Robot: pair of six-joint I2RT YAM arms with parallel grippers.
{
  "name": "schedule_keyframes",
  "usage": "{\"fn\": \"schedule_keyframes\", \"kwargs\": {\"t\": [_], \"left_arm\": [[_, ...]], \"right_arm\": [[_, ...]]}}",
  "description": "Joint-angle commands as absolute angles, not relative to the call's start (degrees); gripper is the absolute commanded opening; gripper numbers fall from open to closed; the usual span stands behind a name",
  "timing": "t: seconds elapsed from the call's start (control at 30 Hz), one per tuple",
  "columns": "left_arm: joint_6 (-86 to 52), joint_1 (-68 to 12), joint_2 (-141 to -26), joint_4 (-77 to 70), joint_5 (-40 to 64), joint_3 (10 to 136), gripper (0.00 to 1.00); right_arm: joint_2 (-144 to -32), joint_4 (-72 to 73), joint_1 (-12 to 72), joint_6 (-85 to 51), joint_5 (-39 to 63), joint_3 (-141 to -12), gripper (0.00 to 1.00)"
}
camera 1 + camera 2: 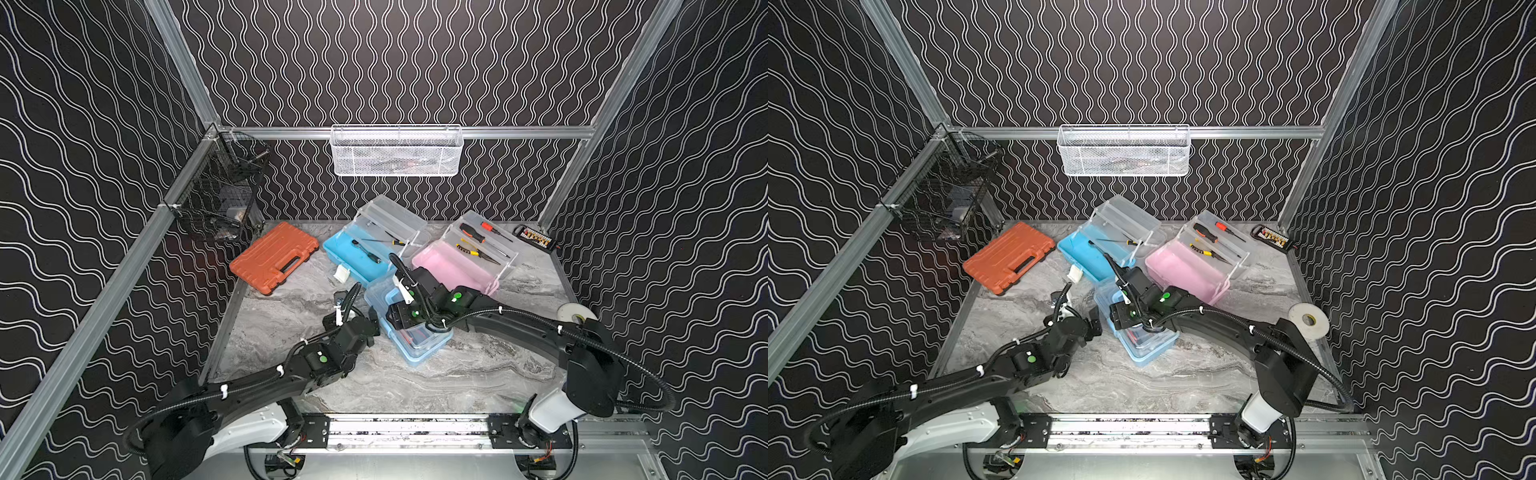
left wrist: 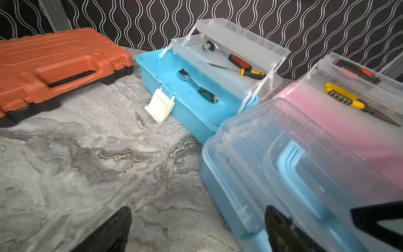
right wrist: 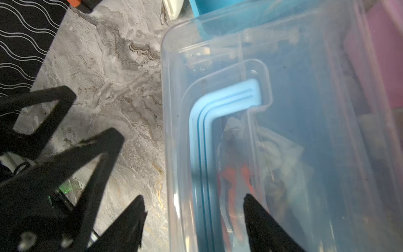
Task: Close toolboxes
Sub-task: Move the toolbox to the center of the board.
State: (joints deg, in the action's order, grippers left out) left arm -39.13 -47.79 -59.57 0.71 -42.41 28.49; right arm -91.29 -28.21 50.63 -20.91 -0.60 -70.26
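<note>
- Now the right claw [image 3: 194, 203] stands with its jaws apart, one tip over the desk [image 3: 104, 65] and the other over the near blue toolbox [image 3: 283, 109], which lies shut; it seems to grip nothing.
- Left claw [image 2: 198, 211] gapes wide, just left of that toolbox.
- Farther back, the far blue toolbox [image 1: 353, 253] and the pink toolbox [image 1: 449, 266] stand open, side by side.
- Orange case [image 1: 274, 257] lies shut at far left.

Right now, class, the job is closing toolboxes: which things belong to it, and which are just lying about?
Belong to the job:
near blue toolbox, lid down
far blue toolbox, open
pink toolbox, open

Just lying about:
orange case
tape roll
bit set
white mesh basket
black wire basket
</note>
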Motion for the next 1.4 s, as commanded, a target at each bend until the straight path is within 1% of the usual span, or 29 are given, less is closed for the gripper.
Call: {"fn": "schedule_keyframes", "kwargs": {"t": [0.0, 0.17, 0.3, 0.43, 0.6, 0.83, 0.97, 1.03, 1.2, 1.37], "left_arm": [[-40.74, -47.72, -56.38, 10.47, -43.85, 29.14, 0.99], [-39.88, -47.73, -51.60, 15.91, -45.54, 30.86, 0.99], [-38.79, -47.72, -48.87, 18.06, -46.66, 31.82, 0.99], [-38.46, -47.68, -47.14, 18.11, -46.41, 31.38, 0.99], [-38.15, -47.64, -46.24, 18.36, -46.58, 31.35, 0.99], [-37.27, -47.64, -44.56, 19.15, -47.19, 31.38, 0.99], [-37.18, -47.64, -43.45, 19.82, -47.81, 31.29, 0.99], [-37.10, -47.55, -42.73, 20.32, -48.20, 31.38, 0.99], [-37.00, -47.56, -40.93, 21.52, -49.34, 31.55, 0.99], [-36.76, -47.56, -39.26, 22.66, -49.83, 31.73, 0.99]], "right_arm": [[-89.51, -37.67, 48.69, -19.04, -3.71, -72.21, 0.81], [-85.68, -39.55, 44.63, -17.76, -5.47, -70.98, 0.87], [-83.98, -39.55, 40.75, -16.68, -4.53, -68.18, 0.90], [-84.51, -38.97, 38.64, -15.28, -3.94, -66.08, 0.92], [-87.03, -37.42, 38.33, -13.41, -1.20, -66.00, 0.93], [-91.04, -34.99, 38.32, -11.12, 3.09, -66.27, 0.89], [-92.21, -33.70, 39.29, -10.25, 6.53, -66.10, 0.85], [-93.06, -33.57, 40.90, -9.80, 6.29, -66.18, 0.84], [-96.07, -34.16, 45.76, -9.69, 4.25, -67.73, 0.77], [-97.03, -32.99, 49.01, -11.41, 3.99, -67.24, 0.76]]}}
